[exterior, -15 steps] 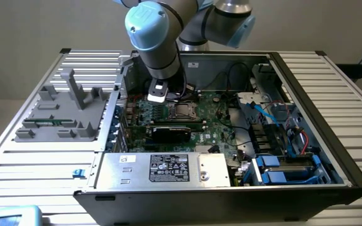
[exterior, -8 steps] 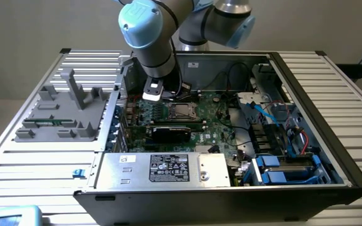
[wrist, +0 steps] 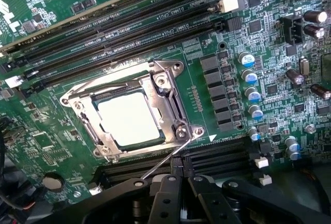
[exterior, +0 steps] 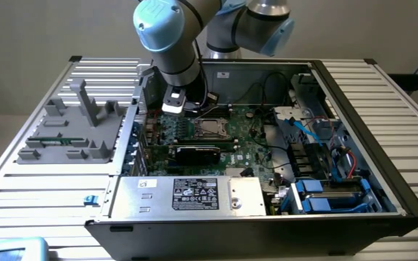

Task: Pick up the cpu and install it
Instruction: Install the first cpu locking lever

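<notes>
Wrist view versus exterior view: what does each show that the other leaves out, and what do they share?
Wrist view: close detail of the cpu lying inside the socket frame, the memory slots and the shut gripper. Exterior view: the arm, the whole case, the white-labelled silver box and a grey fixture at the exterior view's left. Shared: the motherboard and socket frame.
</notes>
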Robot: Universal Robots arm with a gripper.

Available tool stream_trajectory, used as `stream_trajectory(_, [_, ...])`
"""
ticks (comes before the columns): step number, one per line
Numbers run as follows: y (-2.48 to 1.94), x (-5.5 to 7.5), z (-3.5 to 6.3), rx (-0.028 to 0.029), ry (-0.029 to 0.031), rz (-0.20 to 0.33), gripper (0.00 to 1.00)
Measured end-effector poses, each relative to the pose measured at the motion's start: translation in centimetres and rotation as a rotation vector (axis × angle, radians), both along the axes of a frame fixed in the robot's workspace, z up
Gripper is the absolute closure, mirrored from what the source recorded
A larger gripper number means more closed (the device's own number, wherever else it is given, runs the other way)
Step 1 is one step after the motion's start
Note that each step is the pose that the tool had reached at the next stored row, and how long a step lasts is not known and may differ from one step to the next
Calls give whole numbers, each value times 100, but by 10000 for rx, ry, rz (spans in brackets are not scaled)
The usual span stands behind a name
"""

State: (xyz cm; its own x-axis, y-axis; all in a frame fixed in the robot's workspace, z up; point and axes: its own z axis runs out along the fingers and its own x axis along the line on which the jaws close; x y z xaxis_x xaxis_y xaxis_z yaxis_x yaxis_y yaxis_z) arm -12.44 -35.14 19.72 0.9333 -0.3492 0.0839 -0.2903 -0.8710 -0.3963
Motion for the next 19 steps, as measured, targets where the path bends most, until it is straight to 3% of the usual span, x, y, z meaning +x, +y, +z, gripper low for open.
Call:
stream_trajectory(5, [0,-2,3,-7,1,-1,89])
stream_trajectory(10, [0,-1,0,-62,2,-6,89])
stream_trajectory(19, [3,0,-8,-64,1,-6,89])
